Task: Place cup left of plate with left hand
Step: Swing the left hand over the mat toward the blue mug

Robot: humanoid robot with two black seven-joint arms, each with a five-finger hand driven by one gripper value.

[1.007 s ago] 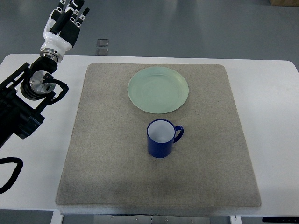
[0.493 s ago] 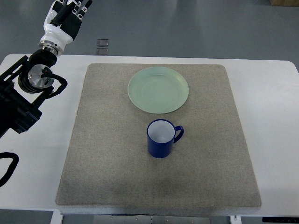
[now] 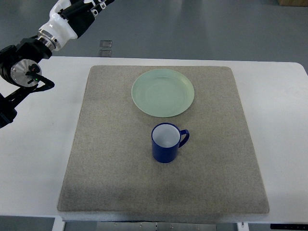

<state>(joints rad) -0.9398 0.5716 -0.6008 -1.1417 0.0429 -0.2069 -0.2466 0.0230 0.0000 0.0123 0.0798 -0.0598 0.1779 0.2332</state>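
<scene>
The cup (image 3: 166,143), blue outside and white inside, stands upright and empty on the mat (image 3: 106,159), handle toward the right. Just beyond it lies the plate (image 3: 163,92), pale green and also empty, apart from the cup. The left hand (image 3: 79,14) is at the far left, past the table (image 3: 38,144) edge and well apart from the cup; it is open and empty.

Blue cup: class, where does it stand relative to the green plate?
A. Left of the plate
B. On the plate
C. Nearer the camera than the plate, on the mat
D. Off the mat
C: the blue cup stands upright on the grey mat, apart from the green plate.
</scene>
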